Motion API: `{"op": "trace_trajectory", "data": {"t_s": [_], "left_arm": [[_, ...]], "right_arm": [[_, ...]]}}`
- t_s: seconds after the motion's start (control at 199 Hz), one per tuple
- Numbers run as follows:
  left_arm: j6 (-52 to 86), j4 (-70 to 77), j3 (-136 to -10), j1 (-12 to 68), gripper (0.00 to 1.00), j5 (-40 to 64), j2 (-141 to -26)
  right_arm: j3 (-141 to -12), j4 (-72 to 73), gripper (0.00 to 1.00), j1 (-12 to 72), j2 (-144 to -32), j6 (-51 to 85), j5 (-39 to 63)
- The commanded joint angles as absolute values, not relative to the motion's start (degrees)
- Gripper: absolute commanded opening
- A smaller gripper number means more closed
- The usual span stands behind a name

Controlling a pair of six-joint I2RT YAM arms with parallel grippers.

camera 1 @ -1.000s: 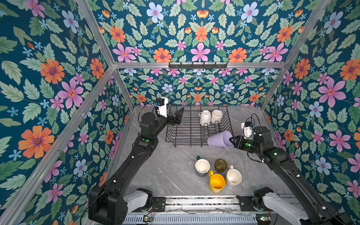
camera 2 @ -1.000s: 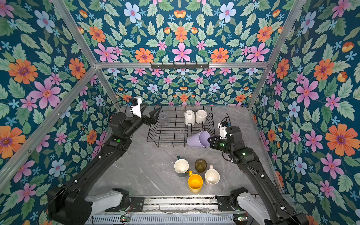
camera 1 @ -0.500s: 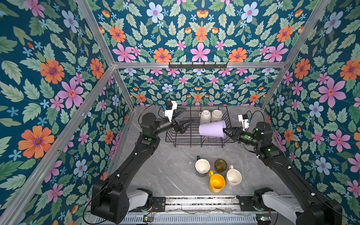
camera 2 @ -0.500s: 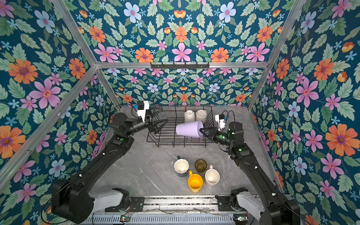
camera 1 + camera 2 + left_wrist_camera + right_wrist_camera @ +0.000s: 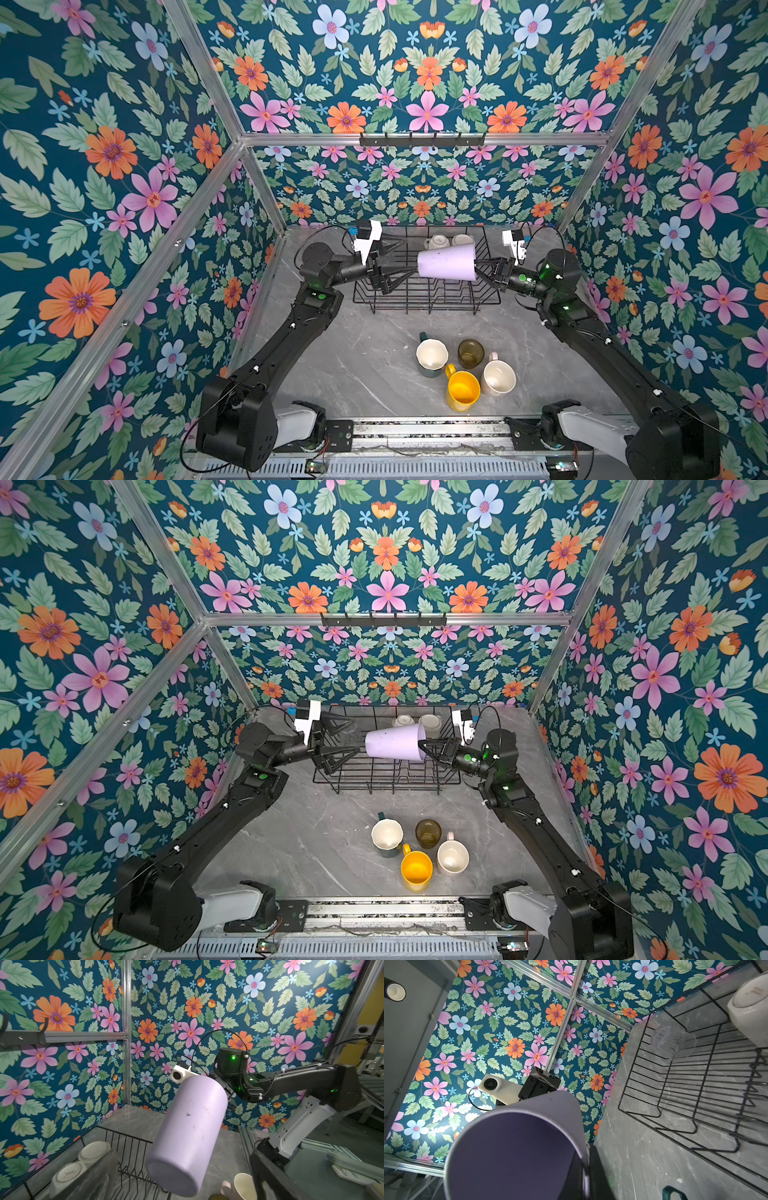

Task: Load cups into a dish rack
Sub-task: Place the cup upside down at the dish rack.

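A lilac tumbler (image 5: pixel 446 262) (image 5: pixel 395 742) lies sideways in the air above the black wire dish rack (image 5: pixel 415 299) (image 5: pixel 374 779). My right gripper (image 5: pixel 478 268) (image 5: pixel 584 1169) is shut on its rim, one finger inside and one outside. The tumbler's base (image 5: pixel 174 1176) points at my left gripper (image 5: pixel 409 259) (image 5: pixel 184 1155), which is open, its fingers either side of that end. Two white mugs (image 5: pixel 436 241) (image 5: pixel 462 239) stand upside down at the rack's back. A clear glass (image 5: pixel 672 1042) lies in the rack too.
Near the table's front stand a dark green mug (image 5: pixel 432 355), an olive-brown glass (image 5: pixel 470 353), a yellow mug (image 5: pixel 462 390) and a pale pink mug (image 5: pixel 498 376). Floral walls close in the sides and back. A hook rail (image 5: pixel 422 140) runs along the back wall.
My right gripper has lifted the tumbler up and leftward over the rack and turned it level. The left gripper has swung from the rack's back left corner to the tumbler's base.
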State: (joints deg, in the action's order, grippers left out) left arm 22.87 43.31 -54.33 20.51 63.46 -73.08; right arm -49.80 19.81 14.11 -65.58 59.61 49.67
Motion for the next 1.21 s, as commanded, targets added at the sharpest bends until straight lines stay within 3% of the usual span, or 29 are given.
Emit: {"op": "trace_trajectory", "data": {"t_s": [0.0, 1.203], "left_arm": [[27.18, 49.95, -54.38, 20.50, 1.00, 66.97, -73.68], [33.55, 57.81, -53.96, 20.79, 1.00, 71.28, -74.88]], "right_arm": [[-51.44, 24.00, 0.00, 15.32, -66.63, 59.64, 51.19], [-57.38, 36.05, 0.00, 23.54, -76.84, 64.51, 52.90]]}}
